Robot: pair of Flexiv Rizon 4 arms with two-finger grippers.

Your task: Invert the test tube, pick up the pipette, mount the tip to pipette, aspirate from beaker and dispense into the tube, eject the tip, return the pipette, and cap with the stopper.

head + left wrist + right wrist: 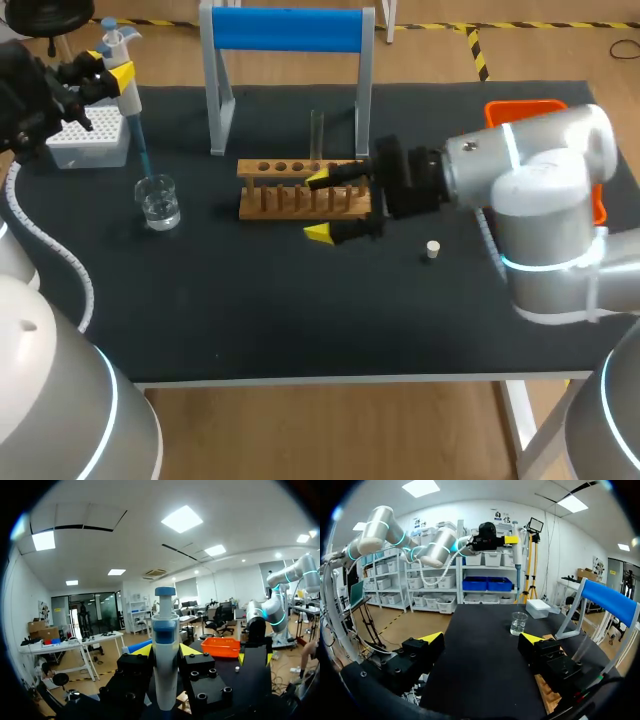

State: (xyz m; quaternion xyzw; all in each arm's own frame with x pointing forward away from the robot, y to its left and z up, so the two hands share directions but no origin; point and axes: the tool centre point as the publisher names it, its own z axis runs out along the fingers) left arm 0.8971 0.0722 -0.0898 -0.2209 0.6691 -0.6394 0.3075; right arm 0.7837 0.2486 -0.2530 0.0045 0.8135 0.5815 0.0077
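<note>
In the upper left of the head view, the left end effector (112,64) is clamped on the pipette (128,100), whose blue tip points down at the beaker (158,202) on the bench (300,310). At centre, the right end effector (322,206) gapes wide, holding nothing, by the wooden rack (270,195) with the upright test tube (317,135). The stopper (432,250) lies right of centre.

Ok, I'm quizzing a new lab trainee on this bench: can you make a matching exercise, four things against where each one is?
Things: 1 pipette; 2 beaker; 3 stopper; 4 tube.
Places: A loose, right of the rack; B upright in the rack; C in the left end effector; D left of the rack.
Pairs: 1-C; 2-D; 3-A; 4-B.
</note>
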